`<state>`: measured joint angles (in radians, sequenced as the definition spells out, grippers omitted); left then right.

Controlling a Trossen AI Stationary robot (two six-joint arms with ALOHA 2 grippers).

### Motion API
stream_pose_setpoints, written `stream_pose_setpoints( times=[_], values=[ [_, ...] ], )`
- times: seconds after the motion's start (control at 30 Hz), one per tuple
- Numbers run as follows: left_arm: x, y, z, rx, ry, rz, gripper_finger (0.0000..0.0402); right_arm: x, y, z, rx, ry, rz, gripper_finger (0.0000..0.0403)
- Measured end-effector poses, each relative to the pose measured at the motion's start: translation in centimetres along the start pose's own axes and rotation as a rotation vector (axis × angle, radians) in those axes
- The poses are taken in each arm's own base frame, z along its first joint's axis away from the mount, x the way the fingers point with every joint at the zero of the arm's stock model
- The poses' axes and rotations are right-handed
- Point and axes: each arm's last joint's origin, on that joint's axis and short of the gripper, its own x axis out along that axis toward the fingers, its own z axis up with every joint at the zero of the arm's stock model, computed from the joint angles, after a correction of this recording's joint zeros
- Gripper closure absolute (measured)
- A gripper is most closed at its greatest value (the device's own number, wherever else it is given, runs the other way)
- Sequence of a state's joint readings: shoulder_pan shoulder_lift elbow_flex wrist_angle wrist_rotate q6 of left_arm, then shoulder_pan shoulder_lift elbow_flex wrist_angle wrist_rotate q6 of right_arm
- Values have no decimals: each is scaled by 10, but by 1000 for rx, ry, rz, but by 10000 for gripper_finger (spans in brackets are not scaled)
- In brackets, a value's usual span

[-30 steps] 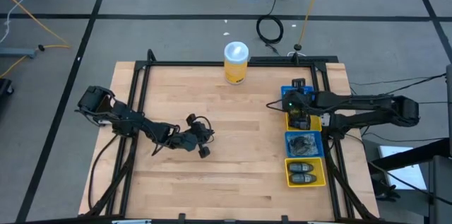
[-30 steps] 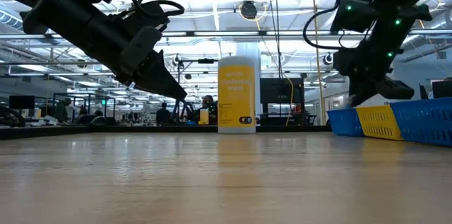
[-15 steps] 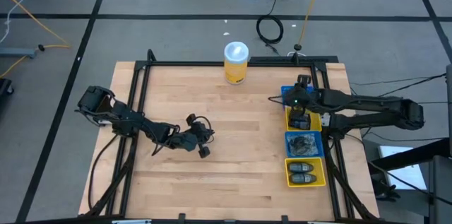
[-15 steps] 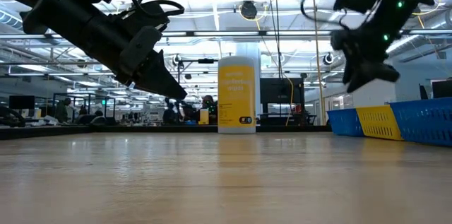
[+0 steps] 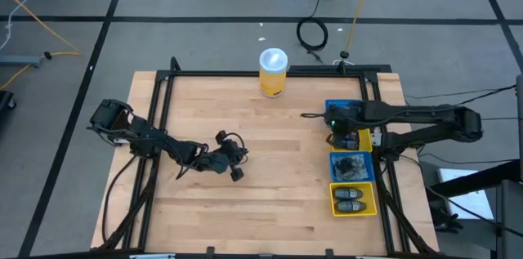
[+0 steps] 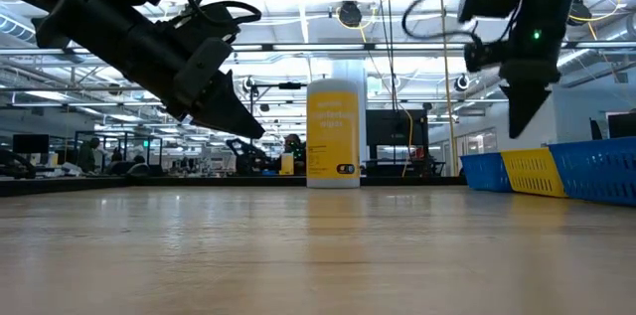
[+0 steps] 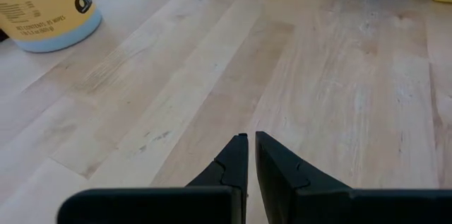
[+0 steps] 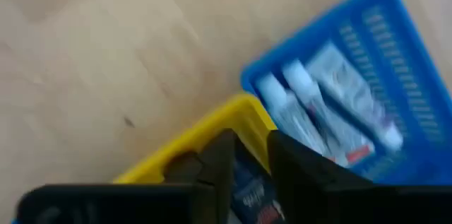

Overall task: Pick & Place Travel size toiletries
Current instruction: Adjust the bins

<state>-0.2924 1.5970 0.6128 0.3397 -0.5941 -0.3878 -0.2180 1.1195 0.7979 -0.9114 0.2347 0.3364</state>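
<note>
Along tabletop's (image 5: 270, 169) right edge: row of blue and yellow bins (image 5: 352, 167). Far blue bin (image 8: 395, 83) holds white-silver tubes (image 8: 332, 107) with blue and red marks; nearest yellow bin holds two dark oblong pieces (image 5: 351, 198). Right tool (image 8: 247, 155) above yellow-blue bin junction, fingers narrow, nothing between. Left tool (image 7: 248, 155) mid-tabletop, fingers nearly closed, empty. Yellow canister (image 5: 273, 72) at far edge.

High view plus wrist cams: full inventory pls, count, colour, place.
Canister: one, yellow with white lid, table's far edge.
Baskets: four in a row at the table's right edge, blue basket farthest, then yellow, blue, yellow.
Tubes: several, white, in the far blue basket.
Dark items: two, nearest yellow basket.
Left gripper: mid-table, jaws shut, empty.
Right gripper: above the far baskets, jaws nearly closed, empty.
</note>
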Motion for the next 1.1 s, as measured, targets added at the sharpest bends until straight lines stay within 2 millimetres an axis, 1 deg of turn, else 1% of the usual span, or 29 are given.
stream_pose_setpoints(
  times=[0.1, 0.23, 0.3, 0.37, 0.5, 0.63, 0.83, 0.93, 1.0, 1.1],
  values=[
    [0, 0, 0, 1, 2, 0, 371, 9, 2, -1, 28, 78, -30, 355],
    [0, 0, -1, 3, 5, 2, 371, 21, 8, 3, 12, 120, -32, 394],
    [0, 0, -1, 3, 5, 2, 371, 26, 12, 5, 1, 139, -9, 400],
    [0, 0, -1, 2, 5, 2, 371, 31, 16, 7, -5, 142, 9, 396],
    [0, 0, -1, 1, 6, 2, 371, 33, 17, 8, -4, 148, 6, 395],
    [0, 0, -1, 1, 6, 2, 371, 25, 14, 5, 8, 126, 14, 402],
    [0, 0, -1, 1, 6, 1, 371, -8, 12, -6, 53, 91, 38, 402],
    [0, 0, -1, 1, 6, 1, 371, -19, 21, -17, 24, 115, 125, 402],
    [0, 0, -1, 1, 6, 1, 371, -21, 30, -27, 13, 163, 182, 402],
    [0, 0, -1, 1, 6, 1, 371, -21, 44, -39, -24, 207, 221, 402]
  ],
)
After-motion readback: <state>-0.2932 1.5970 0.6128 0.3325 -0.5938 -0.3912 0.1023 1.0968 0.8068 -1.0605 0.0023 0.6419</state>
